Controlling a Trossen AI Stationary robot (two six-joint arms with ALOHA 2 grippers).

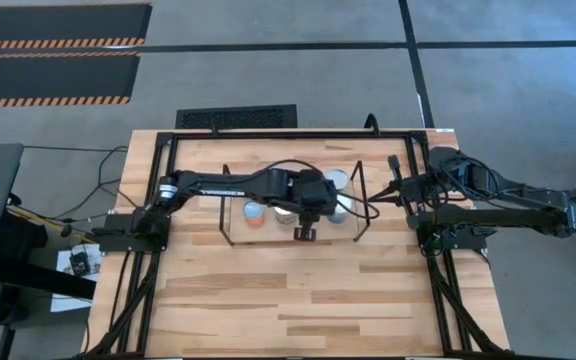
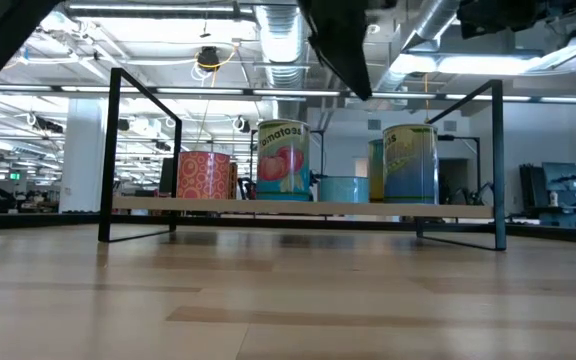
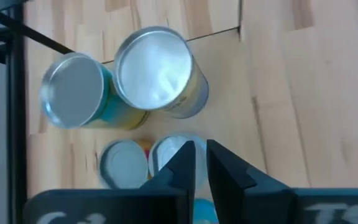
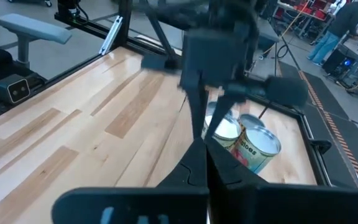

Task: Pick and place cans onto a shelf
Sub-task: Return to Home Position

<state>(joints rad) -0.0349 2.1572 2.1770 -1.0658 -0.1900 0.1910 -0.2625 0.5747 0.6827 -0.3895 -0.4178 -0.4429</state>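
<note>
Shelf (image 1: 240,190) is seen mid-table, its long axis running left to right across the table (image 1: 268,300), with wire uprights at both ends. Cans (image 2: 283,160) are stood upright on it, axes vertical, round tops up. Five are made out in the low view: three tall, plus a low blue can (image 2: 343,188) between them and a short red can at the left. Left gripper (image 1: 305,233) is held above the shelf edge that faces the open tabletop, pointed down. Its fingers (image 3: 185,163) are drawn almost together with only a thin slit between, and nothing is gripped. Right gripper (image 1: 396,187) is parked just off the shelf's right end, fingers pressed together, empty.
</note>
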